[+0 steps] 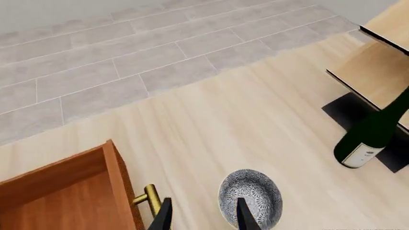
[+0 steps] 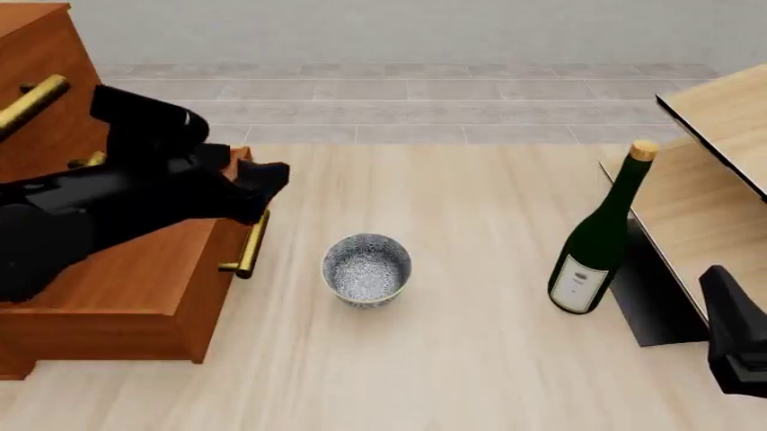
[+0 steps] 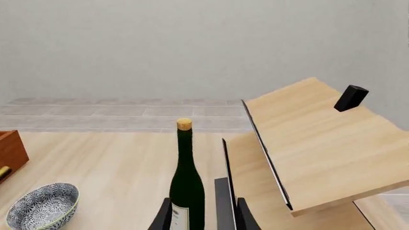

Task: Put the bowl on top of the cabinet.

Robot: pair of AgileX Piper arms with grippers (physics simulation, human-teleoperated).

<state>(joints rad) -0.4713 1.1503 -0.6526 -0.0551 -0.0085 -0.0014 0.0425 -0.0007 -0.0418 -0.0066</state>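
Note:
The bowl [image 2: 366,268], small and round with a dense blue-grey pattern, stands upright on the pale wooden tabletop [image 2: 455,377]. It lies just right of the reddish-brown cabinet [image 2: 114,296] with its brass handles. My left gripper [image 2: 269,175] hangs open over the cabinet's front edge, above and left of the bowl. In the left wrist view its fingers [image 1: 204,218] stand apart with nothing between them, and the bowl [image 1: 250,196] shows behind one fingertip. My right gripper [image 2: 719,292] is open at the near right, far from the bowl [image 3: 43,206].
A dark green wine bottle [image 2: 594,242] stands right of the bowl, against a pale shelf unit [image 2: 707,171] with black edges. A small black block [image 3: 351,97] sits on that shelf's top. Grey tiled floor [image 2: 408,90] lies beyond the table.

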